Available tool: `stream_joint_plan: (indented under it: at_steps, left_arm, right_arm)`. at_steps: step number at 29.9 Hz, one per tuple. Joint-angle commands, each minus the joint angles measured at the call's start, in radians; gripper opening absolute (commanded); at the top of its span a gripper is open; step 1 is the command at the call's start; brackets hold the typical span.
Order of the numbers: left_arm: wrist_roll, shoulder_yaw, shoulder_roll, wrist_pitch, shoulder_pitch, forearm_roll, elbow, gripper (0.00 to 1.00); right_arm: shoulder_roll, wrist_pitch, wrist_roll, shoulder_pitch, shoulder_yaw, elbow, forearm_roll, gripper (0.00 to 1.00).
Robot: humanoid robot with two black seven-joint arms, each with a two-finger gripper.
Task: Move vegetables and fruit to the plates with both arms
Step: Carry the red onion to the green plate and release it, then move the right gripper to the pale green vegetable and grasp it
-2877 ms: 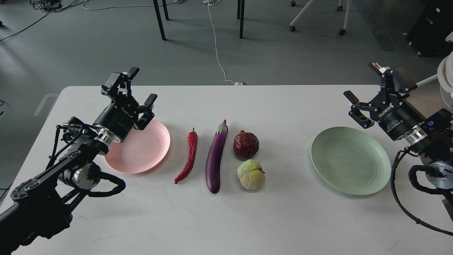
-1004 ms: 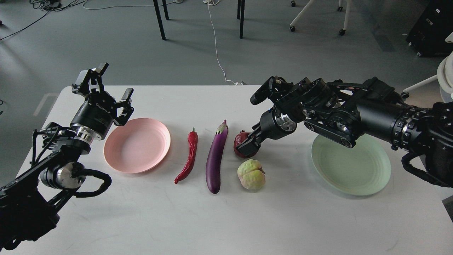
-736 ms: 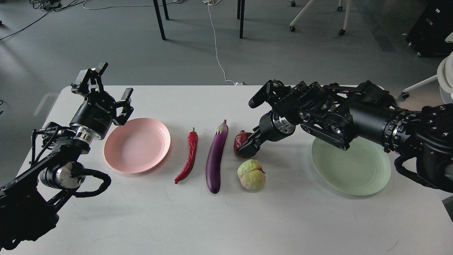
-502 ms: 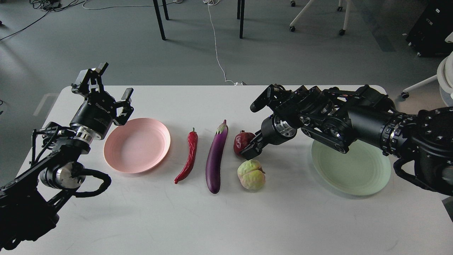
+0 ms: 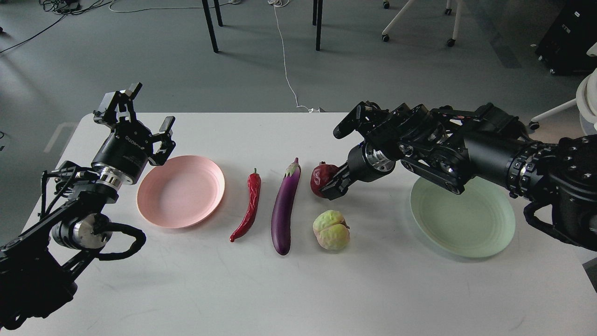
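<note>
**Right tool lifting the pomegranate**

The dark-red pomegranate is sitting in the right tool, clamped from its right side. Compared with half a second ago it is riding slightly higher and further right, so it is likely coming off the counter now. Meaning: grasp done, first transfer is starting. Probable target is the green plate, well apart to the right and partly under the right arm.

The yellow-green fruit is lying just below the tool, apart from it. The eggplant is lying just left of the pomegranate, not touching as far as visible. The chili pepper is lying left of the eggplant, and the pink plate beyond it is holding nothing.

The left tool is hovering wide open above the far-left rim of the pink plate, pointing up and away, in the same spot as a second ago. Nothing is plated yet.
</note>
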Motion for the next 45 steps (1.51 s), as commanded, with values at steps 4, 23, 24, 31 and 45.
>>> stream_joint_plan:
  at_steps: [4,23,24,31,45]
  left_arm:
    - [0.0,0.0,0.017,-0.003,0.0,-0.002,0.0,0.99]
    - [0.0,0.002,0.003,-0.005,0.0,0.006,-0.001,0.99]
    - [0.0,0.002,0.005,-0.005,-0.001,0.006,-0.001,0.99]
    - [0.0,0.002,0.015,-0.008,-0.001,0.005,-0.001,0.99]
    - [0.0,0.003,0.031,-0.011,-0.001,0.006,-0.014,0.99]
  right_arm:
    - [-0.213,0.0,0.0,0.061,0.002,0.139,0.001,0.45]
    - [-0.752,-0.001,0.0,-0.016,0.004,0.436,-0.128,0.48]
    - [-0.751,-0.003,0.0,-0.028,0.005,0.416,-0.129,0.48]
    - [-0.695,-0.003,0.0,-0.074,0.004,0.36,-0.128,0.81]
    - [-0.698,0.0,0.0,0.113,0.019,0.579,-0.108,0.96]
